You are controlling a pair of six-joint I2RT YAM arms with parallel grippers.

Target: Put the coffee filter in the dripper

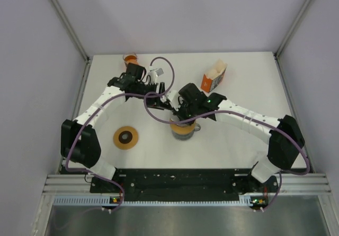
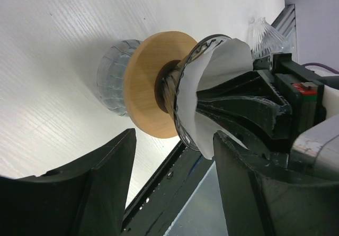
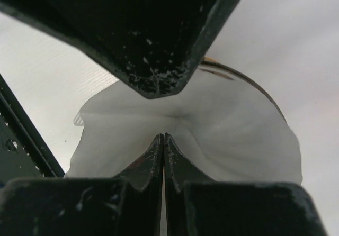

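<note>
The dripper [image 1: 183,132] stands mid-table, a glass cone with a wooden collar [image 2: 144,82] on a ribbed glass base [image 2: 112,78]. The white coffee filter [image 2: 225,61] sits in its mouth, crumpled and flaring past the rim [image 3: 253,85]. My right gripper [image 1: 178,118] reaches into the cone from above. Its fingers are shut, with the tips [image 3: 164,136] pressed into the paper [image 3: 238,135], and I see no fold pinched between them. My left gripper [image 2: 175,141] hovers beside the dripper's top, open and holding nothing. One of its fingers [image 3: 153,40] hangs just over the filter.
A round wooden disc [image 1: 125,137] lies left of the dripper. An open orange carton [image 1: 213,78] stands at the back right. An orange cup [image 1: 130,59] and a clear glass piece [image 1: 154,75] are at the back. Cables loop over both arms.
</note>
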